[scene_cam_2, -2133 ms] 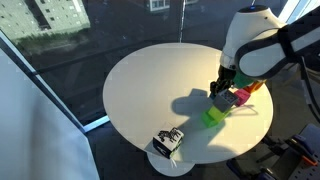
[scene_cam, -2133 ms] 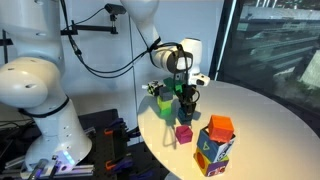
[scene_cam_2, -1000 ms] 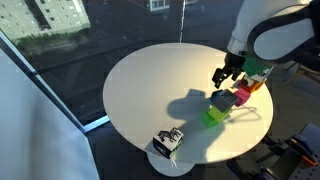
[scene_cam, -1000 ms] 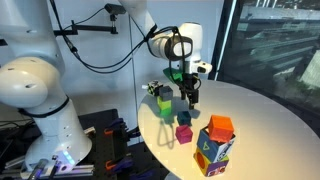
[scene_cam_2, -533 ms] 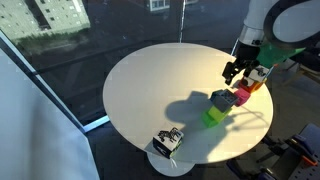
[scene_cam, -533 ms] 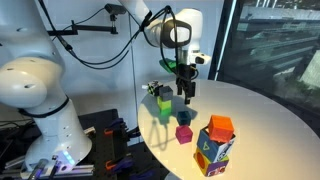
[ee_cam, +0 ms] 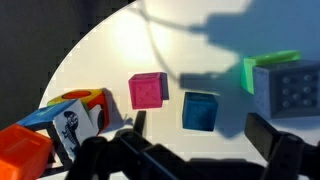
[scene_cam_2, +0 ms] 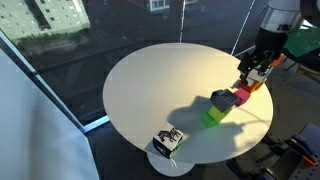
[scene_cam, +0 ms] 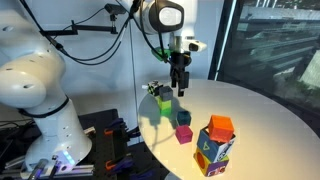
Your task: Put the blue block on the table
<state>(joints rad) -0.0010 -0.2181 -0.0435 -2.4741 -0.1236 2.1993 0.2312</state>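
Observation:
The blue block rests on the white table, apart from the magenta cube beside it. In one exterior view it shows as a dark cube among the other blocks. My gripper hangs well above the blocks, open and empty. In the wrist view the gripper looks straight down, and the block lies on the table far below the gap between the two dark fingers.
A green block sits near the table's edge under a small grey cube. A larger multicoloured cube carries an orange block. A black-and-white object sits at the table rim.
The gripper has risen from just above the blocks to well over them, opening fully. The blue block stays on the table.

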